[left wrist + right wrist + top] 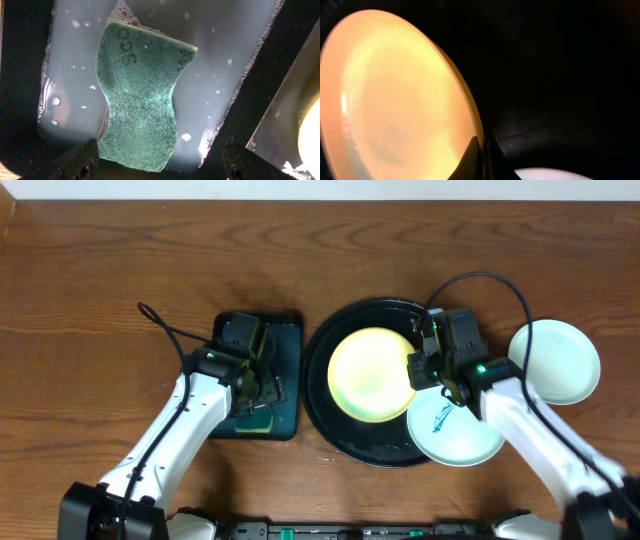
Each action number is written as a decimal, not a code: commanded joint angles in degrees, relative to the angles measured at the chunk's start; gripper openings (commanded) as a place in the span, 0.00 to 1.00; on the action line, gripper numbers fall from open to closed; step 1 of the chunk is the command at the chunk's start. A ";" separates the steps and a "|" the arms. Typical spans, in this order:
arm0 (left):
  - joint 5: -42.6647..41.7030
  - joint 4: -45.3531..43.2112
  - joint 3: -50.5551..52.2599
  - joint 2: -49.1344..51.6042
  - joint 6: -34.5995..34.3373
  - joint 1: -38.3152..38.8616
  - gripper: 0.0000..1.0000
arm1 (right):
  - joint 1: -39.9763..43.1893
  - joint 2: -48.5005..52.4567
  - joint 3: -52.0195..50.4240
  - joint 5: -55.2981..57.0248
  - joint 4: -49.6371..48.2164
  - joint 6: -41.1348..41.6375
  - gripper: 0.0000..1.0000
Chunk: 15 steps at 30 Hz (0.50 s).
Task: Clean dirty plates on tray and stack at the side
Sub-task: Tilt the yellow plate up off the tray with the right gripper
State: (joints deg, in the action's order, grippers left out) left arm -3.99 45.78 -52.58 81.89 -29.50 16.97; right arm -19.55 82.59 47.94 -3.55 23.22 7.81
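A pale yellow plate (370,373) sits over the large round black tray (330,420). My right gripper (416,367) is shut on its right rim; the right wrist view shows the fingers (482,160) pinching the yellow plate (395,95), which looks tilted. A mint-white plate with a blue scribble (452,428) lies at the tray's right front edge. A clean mint-white plate (555,360) lies on the bare wood at the right. My left gripper (160,167) is open just above a green sponge (142,95) in soapy water.
The sponge lies in a small rectangular dark-teal tray (288,330) left of the black tray, with foamy water (230,60) in it. Cables run from both arms across the table. Bare wood lies at the far left and along the back.
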 commanded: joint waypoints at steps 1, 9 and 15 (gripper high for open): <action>0.11 -0.02 0.28 0.09 1.20 -0.31 0.80 | -4.59 -5.60 1.16 14.03 0.72 -0.20 0.01; 0.11 -0.02 0.28 0.09 1.18 -0.31 0.80 | -16.11 -8.31 1.16 40.06 0.90 -0.17 0.01; 0.11 -0.02 0.28 0.09 1.18 -0.31 0.80 | -24.57 -8.57 1.20 53.09 0.15 -0.24 0.01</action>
State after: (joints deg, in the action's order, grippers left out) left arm -4.01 45.78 -52.58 81.89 -29.50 16.97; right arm -40.53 74.87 48.07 37.50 23.77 7.60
